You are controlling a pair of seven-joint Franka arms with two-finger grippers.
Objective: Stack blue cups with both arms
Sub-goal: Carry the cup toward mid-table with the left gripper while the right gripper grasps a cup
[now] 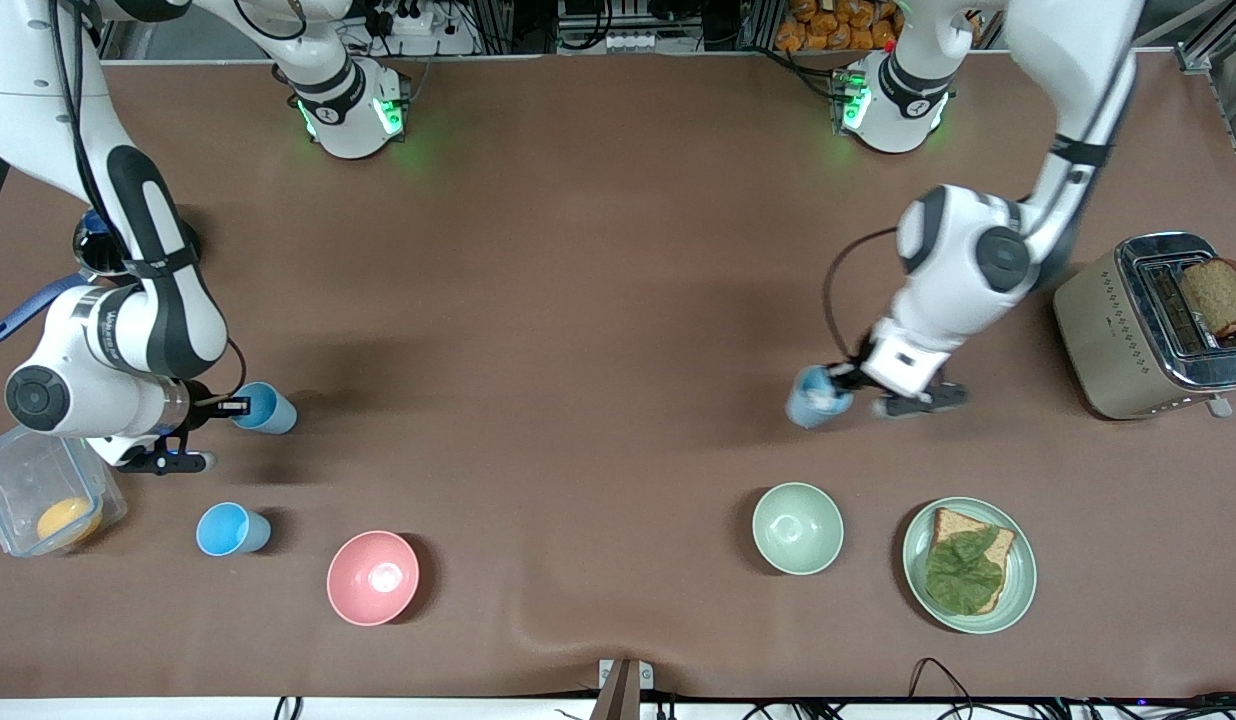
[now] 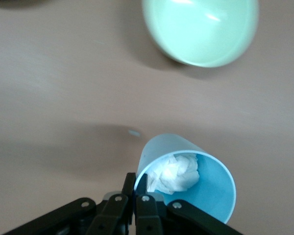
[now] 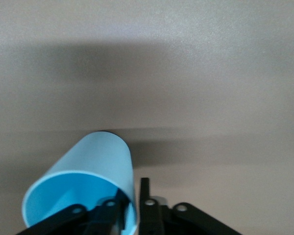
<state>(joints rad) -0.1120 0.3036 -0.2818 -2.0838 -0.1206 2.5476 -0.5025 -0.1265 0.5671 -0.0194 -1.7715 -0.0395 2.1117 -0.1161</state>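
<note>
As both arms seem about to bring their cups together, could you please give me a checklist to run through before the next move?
1. Left gripper pinches the rim of the pale cup: ok.
2. Right gripper pinches the rim of the bright blue cup: not yet, its fingers are still closing.
3. Pale cup is empty for nesting: not ok, a crumpled white tissue sits inside.
4. Bright blue cup is empty: ok, as far as its inside shows.
5. Green bowl is apart from the pale cup: ok.
6. Every cup is accounted for: ok, a third cup sits on the table near the pink bowl.
</note>
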